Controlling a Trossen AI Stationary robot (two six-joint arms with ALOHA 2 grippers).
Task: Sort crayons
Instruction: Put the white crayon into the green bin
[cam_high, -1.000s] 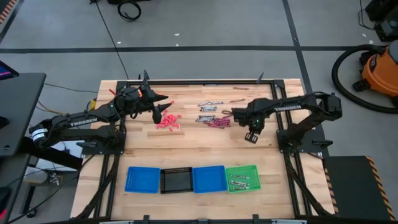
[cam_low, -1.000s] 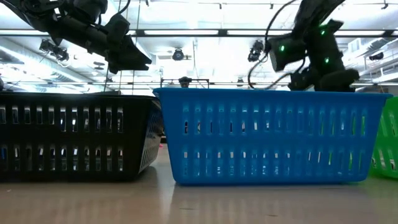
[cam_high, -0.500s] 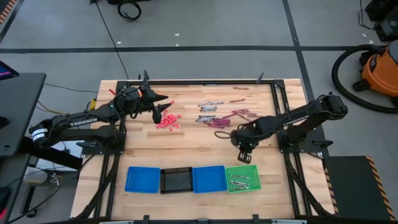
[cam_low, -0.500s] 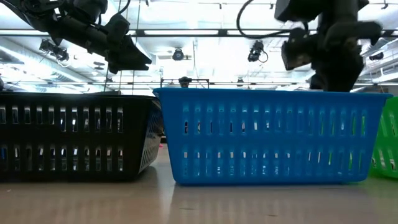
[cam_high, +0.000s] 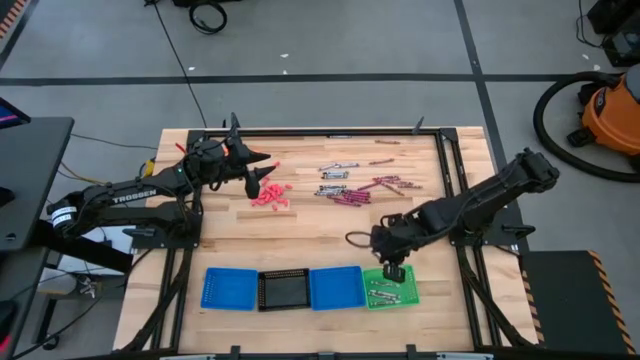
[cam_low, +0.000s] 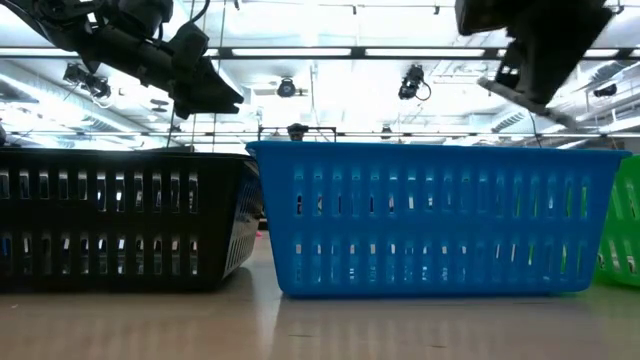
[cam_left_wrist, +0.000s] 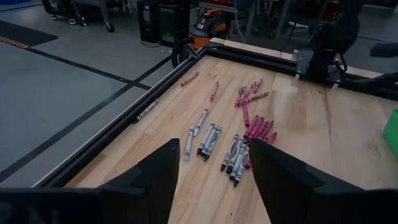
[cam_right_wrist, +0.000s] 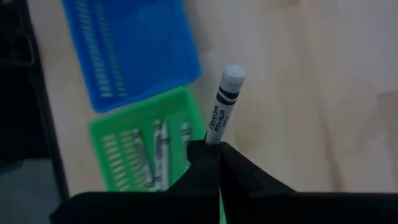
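Right tool (cam_high: 391, 268) — clamped on a grey crayon (cam_right_wrist: 222, 106) — has swung from the pile to the green tray (cam_high: 403, 292).

- Ceiling strip lights (cam_low: 300, 52) are shining evenly from above, leaving only soft shadows on my table (cam_high: 310, 225).
- Glare is washing a patch of the wood (cam_left_wrist: 292, 102).
- My right fingers (cam_right_wrist: 214, 165) are showing as black blur; the trays (cam_right_wrist: 134, 53) behind are looking soft.
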